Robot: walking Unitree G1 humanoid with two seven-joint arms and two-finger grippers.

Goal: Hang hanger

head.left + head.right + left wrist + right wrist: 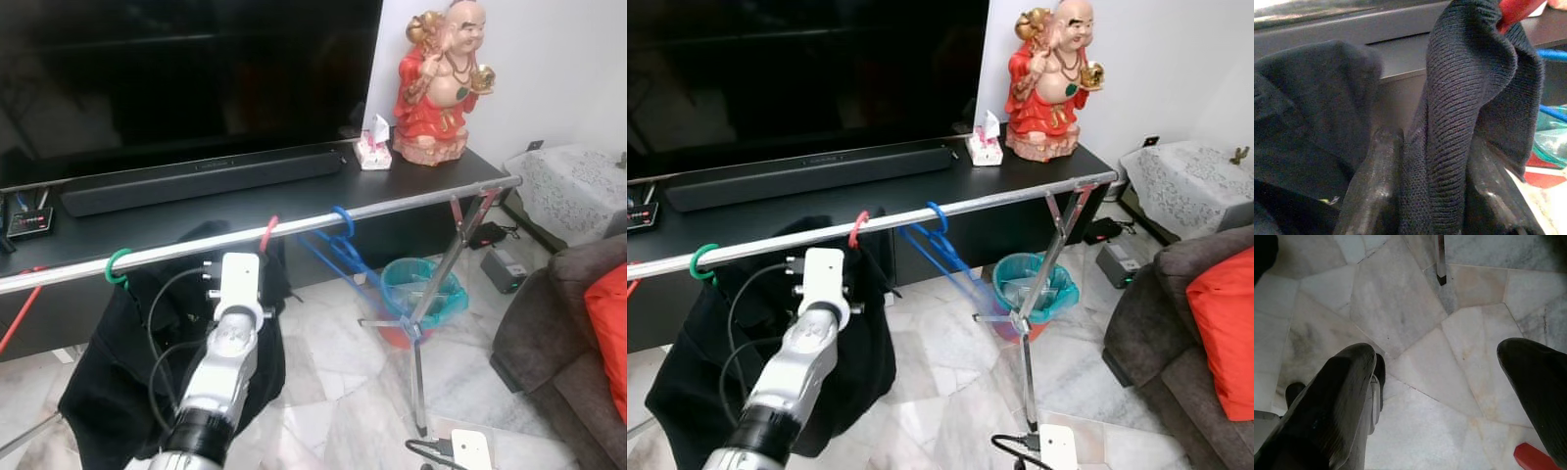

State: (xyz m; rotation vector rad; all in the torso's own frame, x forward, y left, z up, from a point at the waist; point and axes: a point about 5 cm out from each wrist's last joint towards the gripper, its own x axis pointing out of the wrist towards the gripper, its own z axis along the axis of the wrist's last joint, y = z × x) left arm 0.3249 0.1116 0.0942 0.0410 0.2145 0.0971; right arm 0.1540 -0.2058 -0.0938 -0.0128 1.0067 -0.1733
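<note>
Ahead of you a dark TV stands on a black console with a soundbar before it. A tissue pack sits beside a red figurine. On the marble floor, a teal bin; right, a brown sofa with a red cushion.

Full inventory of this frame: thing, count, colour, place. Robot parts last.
rail: 1, silver, on a tripod stand across the scene in front of the TV bench
hangers: 4 on the rail; green, two red, blue
black garment: 1, hanging below the rail
TV: 1, black, on the bench
soundbar: 1, black, below the TV
statue: 1, red and gold, bench end
tissue box: 1, pink and white, beside the statue
basket: 1, teal, on the floor
sofa: 1, grey, with red cushion
left end effector: shut on black garment
right end effector: open, over marble floor
</note>
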